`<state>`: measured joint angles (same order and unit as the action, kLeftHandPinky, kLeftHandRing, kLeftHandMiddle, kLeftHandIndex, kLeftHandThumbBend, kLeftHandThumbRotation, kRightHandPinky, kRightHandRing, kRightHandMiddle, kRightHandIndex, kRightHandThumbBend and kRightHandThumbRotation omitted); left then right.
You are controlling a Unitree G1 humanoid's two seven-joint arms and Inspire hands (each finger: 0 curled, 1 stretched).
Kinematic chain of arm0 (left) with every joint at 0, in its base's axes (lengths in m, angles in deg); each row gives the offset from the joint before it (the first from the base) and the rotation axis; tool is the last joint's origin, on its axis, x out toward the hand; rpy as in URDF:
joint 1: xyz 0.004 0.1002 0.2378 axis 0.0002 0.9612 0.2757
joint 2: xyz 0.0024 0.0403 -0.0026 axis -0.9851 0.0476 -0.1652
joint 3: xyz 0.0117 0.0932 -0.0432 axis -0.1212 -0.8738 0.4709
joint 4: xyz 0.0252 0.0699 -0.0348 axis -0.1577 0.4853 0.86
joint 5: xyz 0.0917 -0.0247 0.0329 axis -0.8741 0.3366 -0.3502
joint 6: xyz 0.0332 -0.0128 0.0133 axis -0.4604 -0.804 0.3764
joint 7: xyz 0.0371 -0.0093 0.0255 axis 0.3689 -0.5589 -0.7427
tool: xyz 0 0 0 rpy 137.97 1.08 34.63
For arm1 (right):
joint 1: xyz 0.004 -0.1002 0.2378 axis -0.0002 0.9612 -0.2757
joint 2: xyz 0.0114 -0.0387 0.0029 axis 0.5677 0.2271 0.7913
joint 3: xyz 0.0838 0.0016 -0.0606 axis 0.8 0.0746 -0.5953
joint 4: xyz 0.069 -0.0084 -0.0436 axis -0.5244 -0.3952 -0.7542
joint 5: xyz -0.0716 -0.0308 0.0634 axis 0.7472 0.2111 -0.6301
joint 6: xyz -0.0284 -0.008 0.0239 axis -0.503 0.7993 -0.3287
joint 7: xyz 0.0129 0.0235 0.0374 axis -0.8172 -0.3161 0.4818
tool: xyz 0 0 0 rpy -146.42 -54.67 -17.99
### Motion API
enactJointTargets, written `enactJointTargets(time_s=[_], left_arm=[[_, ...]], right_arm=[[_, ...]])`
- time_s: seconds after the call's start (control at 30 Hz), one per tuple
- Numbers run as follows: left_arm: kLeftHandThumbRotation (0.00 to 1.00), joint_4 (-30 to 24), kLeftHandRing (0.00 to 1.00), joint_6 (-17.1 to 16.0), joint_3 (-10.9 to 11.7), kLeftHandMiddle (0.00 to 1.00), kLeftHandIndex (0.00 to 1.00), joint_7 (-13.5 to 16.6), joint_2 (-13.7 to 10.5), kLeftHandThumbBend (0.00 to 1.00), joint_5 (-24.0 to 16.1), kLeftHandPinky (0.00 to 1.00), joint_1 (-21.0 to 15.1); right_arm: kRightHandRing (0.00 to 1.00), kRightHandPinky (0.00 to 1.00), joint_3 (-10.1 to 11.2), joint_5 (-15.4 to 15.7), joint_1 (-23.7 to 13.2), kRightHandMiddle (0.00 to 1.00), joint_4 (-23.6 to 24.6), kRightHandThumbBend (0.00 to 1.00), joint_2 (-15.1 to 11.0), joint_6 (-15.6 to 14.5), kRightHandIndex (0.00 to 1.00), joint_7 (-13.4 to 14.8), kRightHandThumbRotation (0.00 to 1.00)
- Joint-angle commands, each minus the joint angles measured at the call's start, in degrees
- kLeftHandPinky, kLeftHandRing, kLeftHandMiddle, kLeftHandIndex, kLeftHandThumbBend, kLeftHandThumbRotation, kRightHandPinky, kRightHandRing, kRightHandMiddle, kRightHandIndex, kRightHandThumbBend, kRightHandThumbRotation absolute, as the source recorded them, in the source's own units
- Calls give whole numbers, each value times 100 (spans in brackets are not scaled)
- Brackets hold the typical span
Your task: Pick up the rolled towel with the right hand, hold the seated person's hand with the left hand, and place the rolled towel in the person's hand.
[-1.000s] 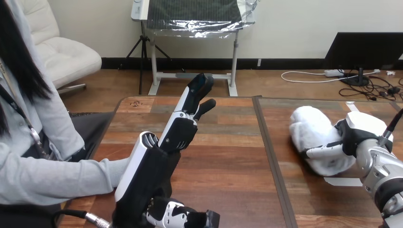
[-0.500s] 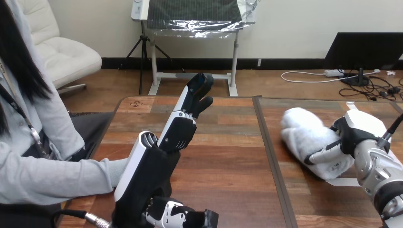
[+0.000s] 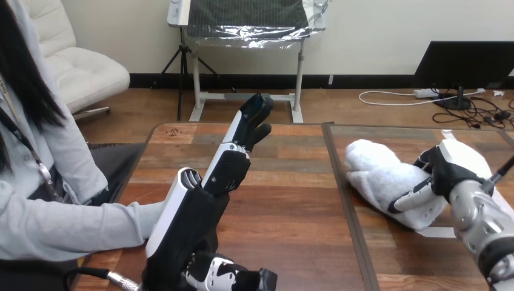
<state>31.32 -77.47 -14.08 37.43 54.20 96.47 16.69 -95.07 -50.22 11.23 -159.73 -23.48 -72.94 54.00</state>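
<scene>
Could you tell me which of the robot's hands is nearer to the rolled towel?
Right. The right hand is curled round the rolled towel at the right of the table; the left hand stands open over the left half, apart from it.

Free lane along the desk (image 3: 291,200)
Bare wood lies between the raised left hand (image 3: 195,212) and the towel (image 3: 379,173); that hand, stretched up the desk, blocks the way to the person's sleeve (image 3: 79,227).

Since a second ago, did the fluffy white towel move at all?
Yes. The rolled towel, gripped by the right hand, has slid left and now lies nearer the dark seam at the view's middle.
</scene>
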Motion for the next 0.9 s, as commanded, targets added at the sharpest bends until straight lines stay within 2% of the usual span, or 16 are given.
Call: enactJointTargets(time_s=[0.0,0.33,0.63,0.87], left_arm=[[72,-101,100,-95,128,100,100,70,-23,100,-30,95,-206],[71,-67,100,-59,199,100,100,82,-70,100,-116,93,-229],[69,-174,100,145,208,100,100,39,-162,100,-106,92,-213],[66,-270,100,248,255,100,100,38,-262,100,-141,91,-196]], right_arm=[[51,42,186,-201,281,54,41,85,207,305,45,23,0],[48,42,345,-366,411,50,84,84,225,915,42,380,0],[44,39,603,-605,526,47,105,84,281,1482,43,433,0],[42,37,710,-710,595,47,117,83,354,1810,44,500,0]])
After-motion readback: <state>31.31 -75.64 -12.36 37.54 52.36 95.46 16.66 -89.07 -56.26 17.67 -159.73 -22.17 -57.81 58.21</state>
